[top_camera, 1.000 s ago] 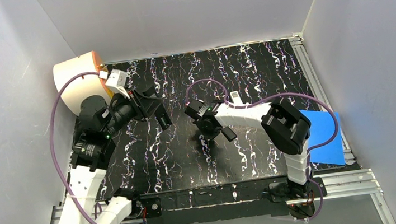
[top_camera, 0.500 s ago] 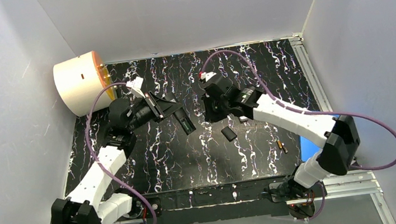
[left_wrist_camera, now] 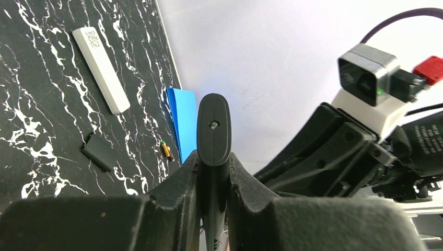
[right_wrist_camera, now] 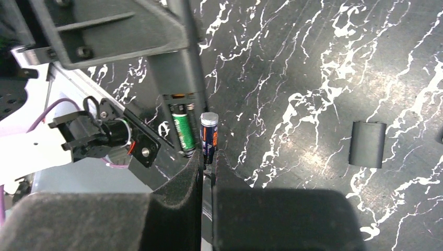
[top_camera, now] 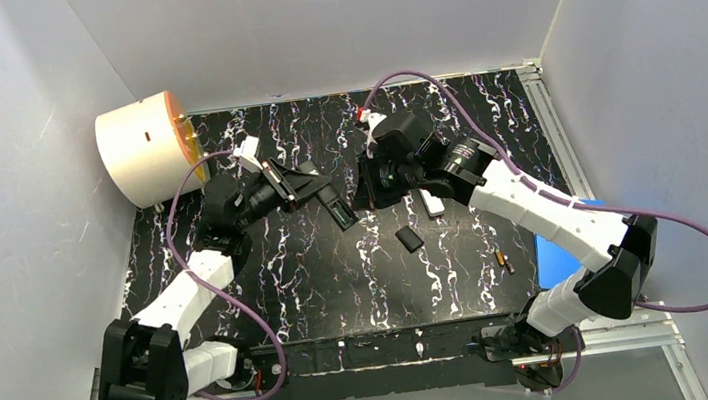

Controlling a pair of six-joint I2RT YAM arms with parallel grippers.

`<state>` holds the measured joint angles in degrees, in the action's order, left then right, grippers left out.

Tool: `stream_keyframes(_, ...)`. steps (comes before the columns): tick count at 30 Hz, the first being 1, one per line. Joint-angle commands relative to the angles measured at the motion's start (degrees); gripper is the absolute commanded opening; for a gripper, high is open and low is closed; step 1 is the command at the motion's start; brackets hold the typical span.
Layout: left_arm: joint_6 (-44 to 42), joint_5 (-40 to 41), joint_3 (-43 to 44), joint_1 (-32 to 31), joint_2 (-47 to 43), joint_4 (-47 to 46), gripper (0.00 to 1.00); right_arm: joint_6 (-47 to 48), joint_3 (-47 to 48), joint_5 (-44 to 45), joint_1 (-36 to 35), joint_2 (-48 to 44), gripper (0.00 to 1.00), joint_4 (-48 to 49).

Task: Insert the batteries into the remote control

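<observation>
Over black white-veined tabletop (top_camera: 461, 117) between white walls (top_camera: 330, 22), left hand (left_wrist_camera: 213, 172) grips remote (left_wrist_camera: 213, 125), right hand (right_wrist_camera: 208, 157) grips battery (right_wrist_camera: 209, 133).

Two remotes: a black remote (top_camera: 336, 207) left of centre in the top view and a white remote (top_camera: 433, 203) just right of centre. Four batteries: a green battery (right_wrist_camera: 180, 130), a dark blue battery (right_wrist_camera: 209, 135) beside it and two small batteries (top_camera: 503, 261) at lower right. One battery cover (top_camera: 408, 239), one blue sheet (left_wrist_camera: 182, 117), one cream drum (top_camera: 138, 149) at upper left

Blue battery (right_wrist_camera: 209, 138) — black remote (right_wrist_camera: 175, 73)
</observation>
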<state>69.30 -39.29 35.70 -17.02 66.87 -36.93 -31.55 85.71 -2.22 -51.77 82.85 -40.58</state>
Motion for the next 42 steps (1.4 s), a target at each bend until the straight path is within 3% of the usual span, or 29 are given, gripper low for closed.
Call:
stream_keyframes(1,-0.55,-1.06,1.13,-0.30,1.24,-2.36,0.00,-0.16,3.01,-3.39,0.10,-1.06,0.01,-1.37)
stream_keyframes(28,-0.37,-6.36,5.36,-0.47,4.53,-2.36,0.00,4.54,5.54,-8.21,0.14,4.08,0.08,-3.34)
stream_keyframes(42,0.80,-6.70,5.40,-0.78,4.39,-2.36,0.00,3.99,8.61,-4.14,0.09,6.64,0.16,-9.62)
